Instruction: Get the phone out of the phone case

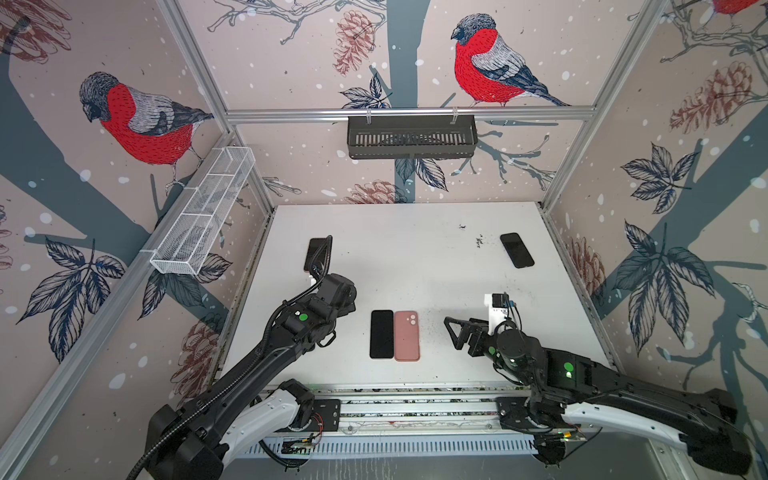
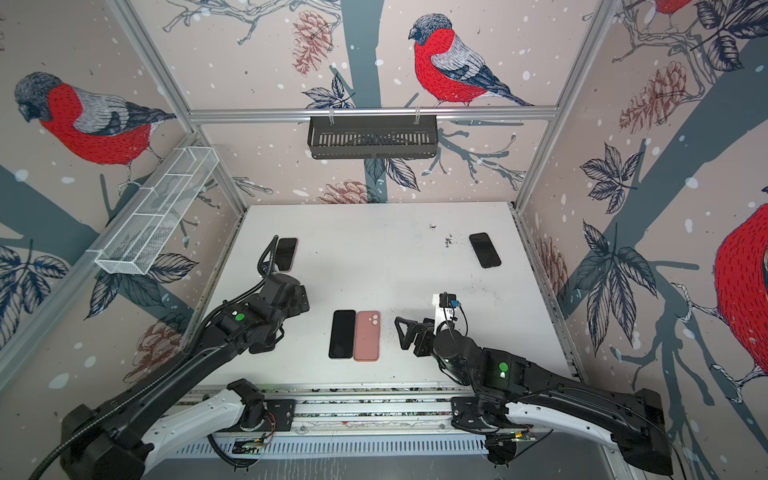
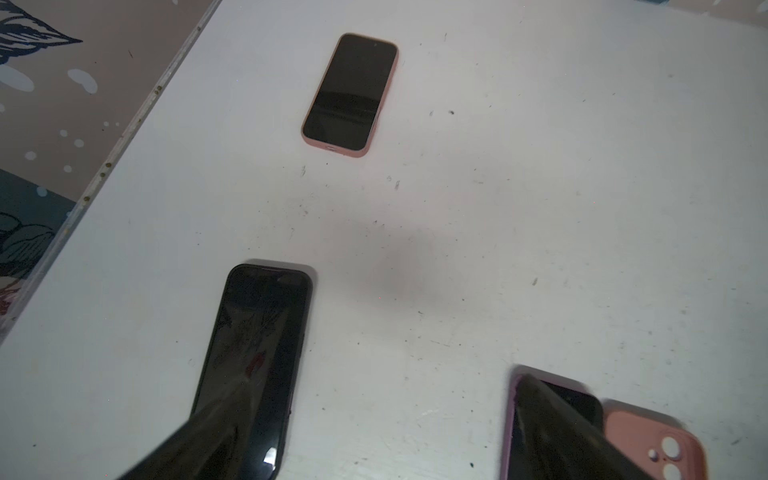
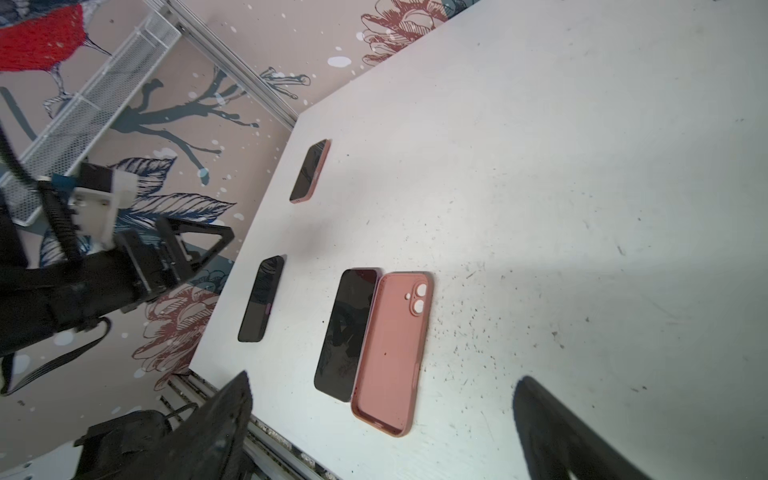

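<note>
A black phone [image 1: 381, 333] [image 2: 342, 333] lies screen-up on the white table [image 1: 415, 257], out of its case. Touching its right side is the empty pink phone case [image 1: 407, 336] [image 2: 366, 336], inner side up; the pair also shows in the right wrist view, phone [image 4: 347, 332] and case [image 4: 395, 349]. My right gripper [image 1: 453, 332] [image 4: 384, 378] hovers just right of the case, open and empty. My left gripper [image 3: 386, 386] is open and empty above the table left of the pair, its fingers hidden under the wrist in both top views.
A phone in a pink case [image 1: 316, 253] [image 3: 350, 93] lies far left. A bare black phone [image 1: 516, 250] lies far right. Another black phone [image 4: 262, 299] [image 3: 253, 365] sits under my left arm. A white wire basket [image 1: 203, 216] and a black basket [image 1: 411, 137] hang on the walls.
</note>
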